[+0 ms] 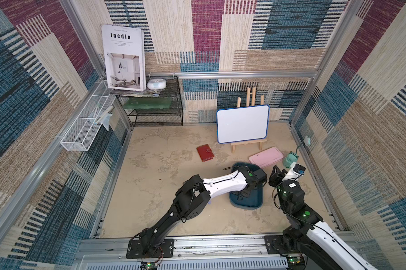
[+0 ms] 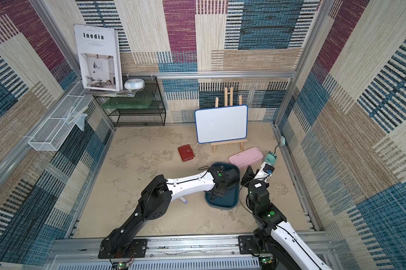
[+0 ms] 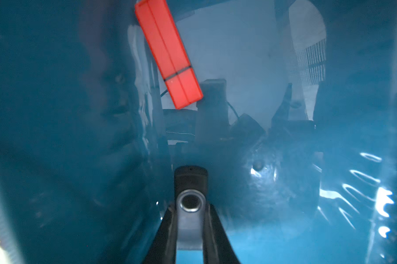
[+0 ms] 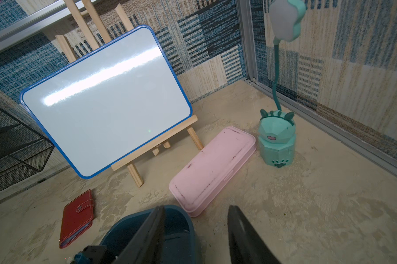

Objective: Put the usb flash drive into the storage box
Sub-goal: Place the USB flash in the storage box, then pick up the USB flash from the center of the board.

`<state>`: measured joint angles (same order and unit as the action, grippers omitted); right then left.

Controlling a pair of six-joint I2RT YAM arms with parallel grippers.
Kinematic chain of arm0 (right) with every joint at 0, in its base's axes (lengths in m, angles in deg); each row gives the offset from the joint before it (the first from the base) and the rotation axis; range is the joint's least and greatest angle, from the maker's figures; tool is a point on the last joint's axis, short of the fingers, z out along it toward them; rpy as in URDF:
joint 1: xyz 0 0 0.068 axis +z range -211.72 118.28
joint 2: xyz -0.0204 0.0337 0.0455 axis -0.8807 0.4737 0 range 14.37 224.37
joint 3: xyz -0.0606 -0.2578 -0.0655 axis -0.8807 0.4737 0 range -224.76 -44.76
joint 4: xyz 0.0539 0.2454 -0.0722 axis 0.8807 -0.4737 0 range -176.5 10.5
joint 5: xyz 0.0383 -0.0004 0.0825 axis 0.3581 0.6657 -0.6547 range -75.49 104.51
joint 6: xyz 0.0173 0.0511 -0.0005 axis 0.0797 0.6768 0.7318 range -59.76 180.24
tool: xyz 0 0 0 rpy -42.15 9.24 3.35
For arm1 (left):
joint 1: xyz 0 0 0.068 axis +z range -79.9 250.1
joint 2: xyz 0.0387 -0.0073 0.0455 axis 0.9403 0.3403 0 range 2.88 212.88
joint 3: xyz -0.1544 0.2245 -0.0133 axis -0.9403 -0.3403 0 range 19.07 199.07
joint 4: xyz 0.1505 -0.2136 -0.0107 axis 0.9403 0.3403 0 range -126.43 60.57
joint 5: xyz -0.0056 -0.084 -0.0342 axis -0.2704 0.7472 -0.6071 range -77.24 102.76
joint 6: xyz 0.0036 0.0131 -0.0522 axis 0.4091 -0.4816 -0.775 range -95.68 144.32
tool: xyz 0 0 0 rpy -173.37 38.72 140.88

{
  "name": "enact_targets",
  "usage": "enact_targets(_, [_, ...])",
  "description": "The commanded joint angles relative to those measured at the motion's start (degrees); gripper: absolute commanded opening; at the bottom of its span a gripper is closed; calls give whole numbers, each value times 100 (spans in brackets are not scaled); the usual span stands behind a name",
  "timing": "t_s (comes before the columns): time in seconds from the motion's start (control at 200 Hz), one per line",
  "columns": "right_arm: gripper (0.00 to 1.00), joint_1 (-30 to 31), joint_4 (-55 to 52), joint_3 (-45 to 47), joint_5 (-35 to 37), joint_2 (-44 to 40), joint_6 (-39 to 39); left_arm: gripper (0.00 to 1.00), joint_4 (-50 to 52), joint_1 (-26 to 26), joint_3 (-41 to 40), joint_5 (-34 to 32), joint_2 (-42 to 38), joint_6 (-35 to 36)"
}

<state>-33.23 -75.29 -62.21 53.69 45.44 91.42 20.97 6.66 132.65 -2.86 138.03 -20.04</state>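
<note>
Inside the storage box [image 3: 56, 137], upper centre of the frame, the usb flash drive [image 3: 168, 52] is laid; left jaws are clenched, right jaws parted.

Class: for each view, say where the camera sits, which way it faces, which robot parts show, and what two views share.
Top views: high above the front, looking down at the table; both arms show.
Left wrist: low inside the storage box, facing the usb flash drive; left gripper shows.
Right wrist: on the right arm, facing the whiteboard; right gripper shows.
Shared: whiteboard, in right wrist and top views.
</note>
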Motion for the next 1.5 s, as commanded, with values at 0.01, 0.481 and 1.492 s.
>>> enact_targets(0.01, [50,-3,73,-13,70,-7,28,11,165,28,65,-146,61,-40])
enact_targets(0.481, [49,-9,37,32,178,-236,-42,36,222,14,85,-139,-115,116])
enact_targets(1.492, [58,1261,-1650,-4013,-4422,5217,-1805,62,279,1828,-5632,-945,-9203,1544])
